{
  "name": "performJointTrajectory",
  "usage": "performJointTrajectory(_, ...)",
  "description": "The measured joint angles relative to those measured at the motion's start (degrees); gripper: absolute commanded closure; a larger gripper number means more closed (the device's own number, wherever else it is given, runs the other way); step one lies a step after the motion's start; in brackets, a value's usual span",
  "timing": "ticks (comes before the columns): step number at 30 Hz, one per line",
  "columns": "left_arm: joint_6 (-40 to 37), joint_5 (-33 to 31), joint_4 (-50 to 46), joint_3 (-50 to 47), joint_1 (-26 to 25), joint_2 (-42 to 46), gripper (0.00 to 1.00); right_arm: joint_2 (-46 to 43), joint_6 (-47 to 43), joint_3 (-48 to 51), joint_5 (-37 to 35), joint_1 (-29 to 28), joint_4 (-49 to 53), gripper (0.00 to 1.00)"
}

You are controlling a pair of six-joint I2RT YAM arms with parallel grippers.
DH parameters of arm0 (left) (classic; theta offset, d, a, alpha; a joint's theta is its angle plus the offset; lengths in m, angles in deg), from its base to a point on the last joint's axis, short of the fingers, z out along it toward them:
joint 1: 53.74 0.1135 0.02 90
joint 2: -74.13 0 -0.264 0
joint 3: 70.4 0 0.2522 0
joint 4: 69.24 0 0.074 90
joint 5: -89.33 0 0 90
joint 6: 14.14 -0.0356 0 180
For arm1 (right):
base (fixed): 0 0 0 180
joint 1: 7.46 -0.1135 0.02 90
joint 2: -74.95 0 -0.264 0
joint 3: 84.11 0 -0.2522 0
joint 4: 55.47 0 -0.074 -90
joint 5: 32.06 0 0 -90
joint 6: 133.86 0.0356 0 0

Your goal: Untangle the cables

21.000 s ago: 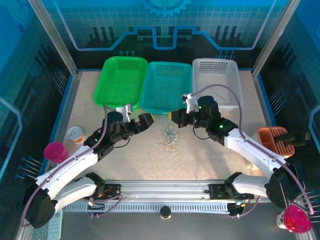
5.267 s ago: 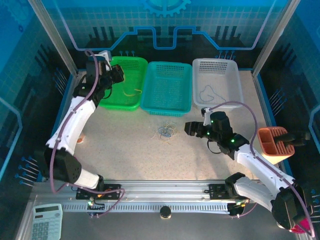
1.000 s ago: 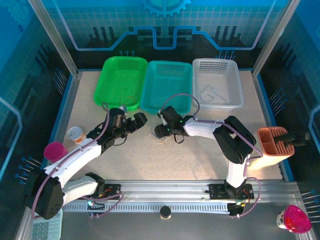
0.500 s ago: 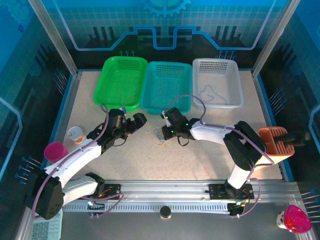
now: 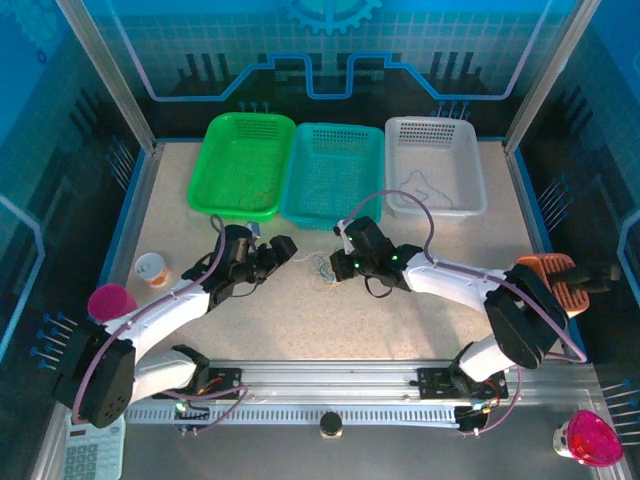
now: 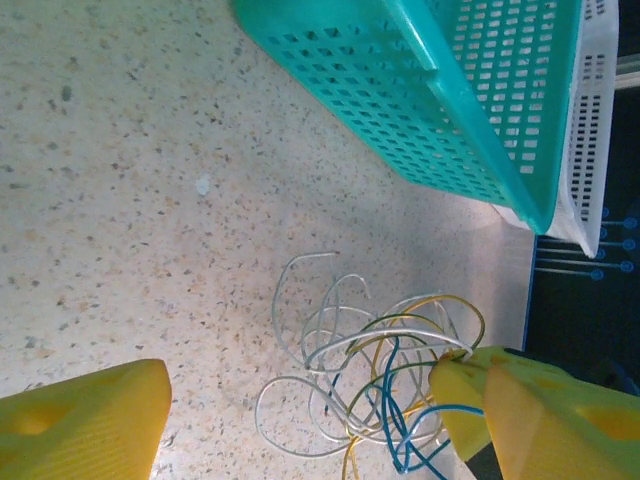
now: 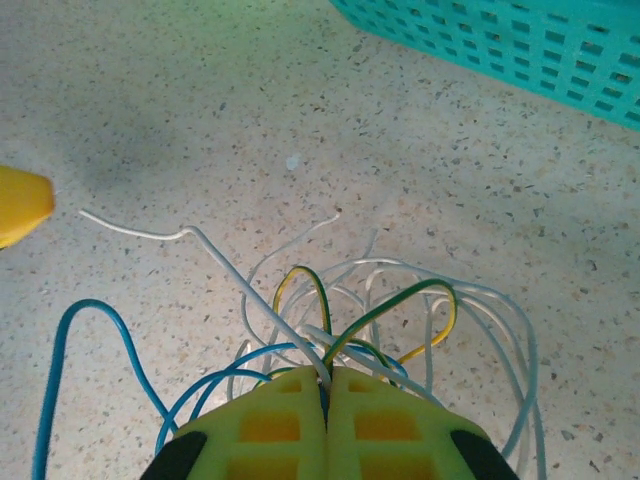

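Green plastic first: the green basket [image 5: 205, 165], just left of the teal basket [image 5: 333, 170], seems to hold one pale cable, too faint for us to be sure. Off the teal basket's near left corner the left claw [image 5: 280, 250] stands wide, gripping nothing. We judge it is posed facing the knot so that it can take a single strand.

The cables [image 6: 375, 385] lie on the table [image 5: 300, 320] just in front of the teal basket's near wall, a loose knot of whitish, yellow-green and blue loops. One whitish strand [image 7: 185, 234] runs out of the knot toward the left claw, its free end near a yellow fingertip [image 7: 20, 205] but not touching it.

On the knot's right side, also in front of the teal basket, the right claw [image 7: 326, 385] is pinched tight on several strands at once. We read that as an anchor, so a pull from the other side draws one wire free instead of dragging the bundle.

Right of the teal basket, the white basket [image 5: 445, 150] carries one dark cable [image 5: 425, 187], apparently sorted
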Motion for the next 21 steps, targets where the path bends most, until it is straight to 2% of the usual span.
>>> performJointTrajectory(15,2.38,1.44,9.99,0.0,-1.81,-7.37,0.53,-3.69,2.08,1.68,3.06,0.92,-1.49,1.0)
performJointTrajectory(18,3.1,1.42,11.37,0.02,-2.29,-8.5,0.67,-3.74,2.23,2.08,3.26,0.94,-2.08,1.0)
performJointTrajectory(21,3.61,1.42,12.2,0.28,-2.67,-9.07,0.91,-3.74,2.45,2.75,3.28,1.01,-2.38,1.0)
